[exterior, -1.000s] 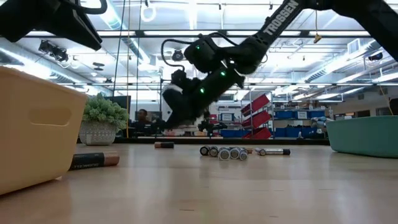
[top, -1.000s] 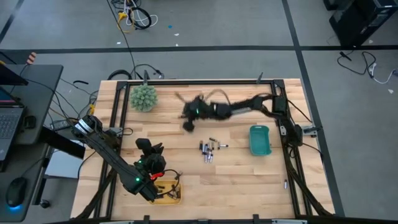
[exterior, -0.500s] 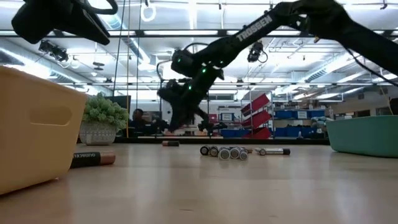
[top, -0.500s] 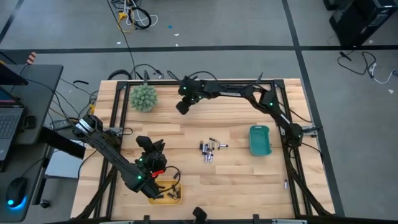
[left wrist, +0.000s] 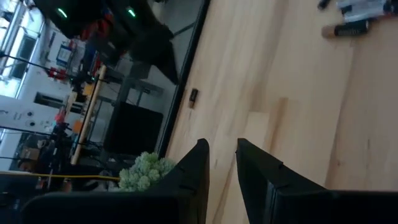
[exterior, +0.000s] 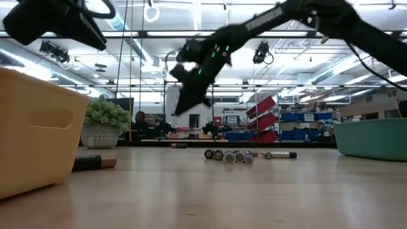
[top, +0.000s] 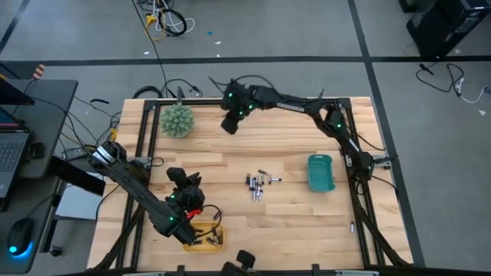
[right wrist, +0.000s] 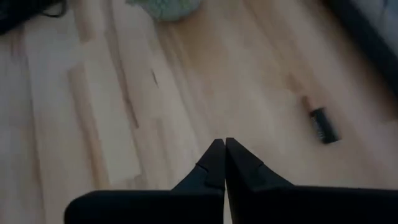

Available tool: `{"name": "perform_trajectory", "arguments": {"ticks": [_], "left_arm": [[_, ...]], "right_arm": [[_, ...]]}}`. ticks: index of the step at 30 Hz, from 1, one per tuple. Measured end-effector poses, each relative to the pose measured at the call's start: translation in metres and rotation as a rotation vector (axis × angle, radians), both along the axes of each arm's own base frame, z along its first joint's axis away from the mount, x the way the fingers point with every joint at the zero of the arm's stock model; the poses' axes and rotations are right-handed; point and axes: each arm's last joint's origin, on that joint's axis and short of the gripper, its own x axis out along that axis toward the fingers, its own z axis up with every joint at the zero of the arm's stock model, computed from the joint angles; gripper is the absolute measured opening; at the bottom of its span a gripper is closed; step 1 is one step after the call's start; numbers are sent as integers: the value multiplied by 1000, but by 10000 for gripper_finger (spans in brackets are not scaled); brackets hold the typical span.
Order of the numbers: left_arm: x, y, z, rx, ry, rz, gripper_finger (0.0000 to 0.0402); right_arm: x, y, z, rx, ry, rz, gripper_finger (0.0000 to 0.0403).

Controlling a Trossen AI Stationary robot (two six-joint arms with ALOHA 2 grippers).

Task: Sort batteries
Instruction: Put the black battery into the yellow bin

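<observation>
The table (top: 291, 222) was light wood with a dark frame around it. Behind it was a big room with bright ceiling lights and shelves. A spiky green ball (top: 177, 120) sat near the back left corner. A teal tray (top: 320, 173) lay on the right, and a yellow tray (top: 205, 238) lay at the front left.

Most batteries (top: 257, 185) lay in a small heap in the middle of the table, between the two trays. A few more were in the yellow tray. One battery (right wrist: 324, 125) lay alone on the wood near the back edge.

The right gripper (top: 229, 124) hung above the back of the table, just beside the green ball (its fingers were pressed together and held nothing). The left gripper (top: 182, 181) was near the yellow tray, with a small gap between its fingers (left wrist: 196, 168) and nothing in them.

Half a second before, the right gripper was lower and pointed more at the table.
</observation>
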Motion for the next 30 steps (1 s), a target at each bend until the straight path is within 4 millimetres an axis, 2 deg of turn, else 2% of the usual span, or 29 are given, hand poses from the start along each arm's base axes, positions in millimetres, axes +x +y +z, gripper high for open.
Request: {"name": "perform_trajectory", "arguments": {"ticks": [4,8,10,14,18,21,23,27,30], "left_arm": [[-1,12,7,57,-75,-14,78],[-1,26,14,99,-144,-10,78],[0,31,19,109,-178,-2,78],[3,38,23,69,-194,28,78],[8,35,23,-70,-125,21,69],[16,27,23,-168,-76,-50,51],[19,24,26,-188,-71,-95,40],[18,27,32,-131,-104,-108,24],[10,38,42,36,-179,-73,17]], "right_arm": [[-21,-14,22,-151,29,135,0],[-37,-37,46,-350,26,101,0],[-46,-51,48,-379,32,91,0],[-55,-73,28,-383,93,128,0],[-51,-78,13,-389,93,184,0],[-47,-79,-5,-363,124,204,0],[-45,-77,-9,-361,126,209,0],[-38,-74,-11,-376,99,221,0],[-30,-72,-20,-382,77,223,0]]}}
